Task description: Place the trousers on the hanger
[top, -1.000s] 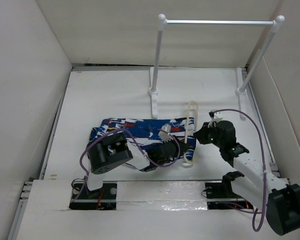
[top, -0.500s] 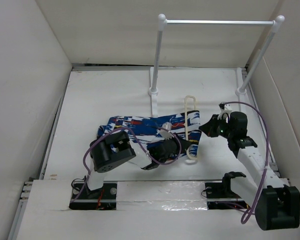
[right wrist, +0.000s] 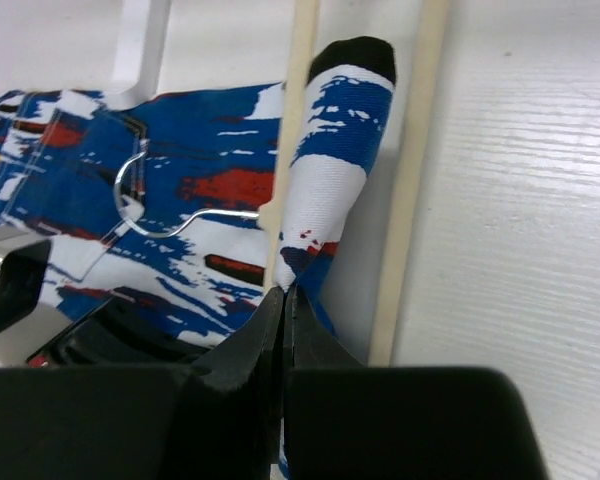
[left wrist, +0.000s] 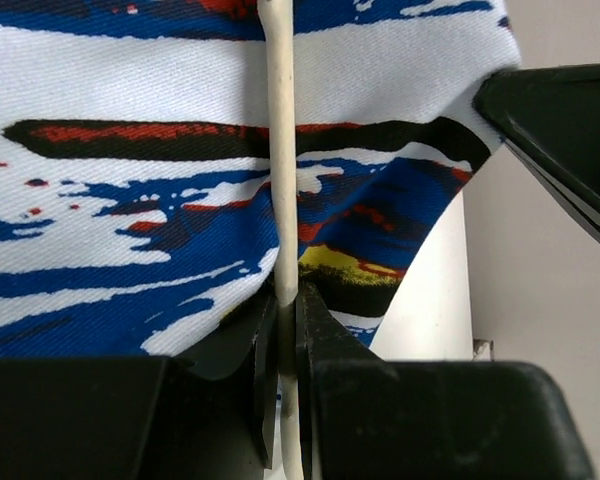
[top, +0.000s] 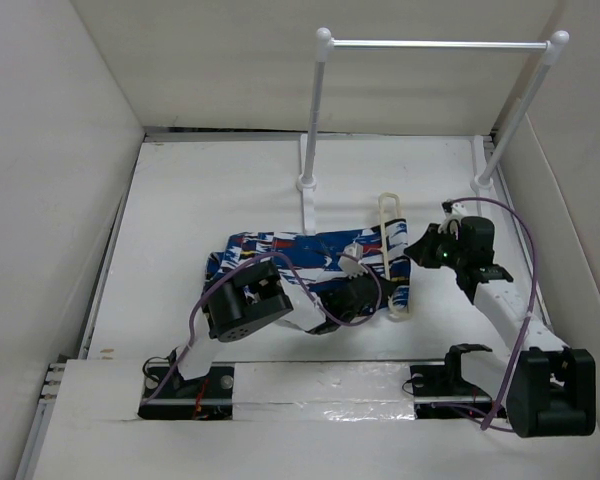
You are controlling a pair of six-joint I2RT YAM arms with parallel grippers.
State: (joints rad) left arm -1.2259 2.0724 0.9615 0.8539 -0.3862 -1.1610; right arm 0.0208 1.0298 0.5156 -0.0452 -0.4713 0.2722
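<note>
The printed trousers [top: 280,252] lie folded across the table's middle. Their right end passes through the cream hanger [top: 389,250], which lies flat with its long bars running near to far. My left gripper [top: 378,290] is shut on one hanger bar [left wrist: 283,150], with the trousers [left wrist: 130,200] under it. My right gripper [top: 413,250] is shut on the trousers' end [right wrist: 325,160], pinched between the two hanger bars [right wrist: 412,170]. The hanger's metal hook [right wrist: 140,205] lies on the cloth. The right gripper's black finger [left wrist: 570,120] shows in the left wrist view.
A tall white two-post rail [top: 321,110] with a metal bar [top: 435,44] stands at the back; its left foot [top: 307,205] lies just beyond the trousers. White walls enclose the table on the left, the right and the back.
Both grippers have moved to the right and a little away, dragging the hanger and trousers with them. The trousers' end has come further through the hanger.
</note>
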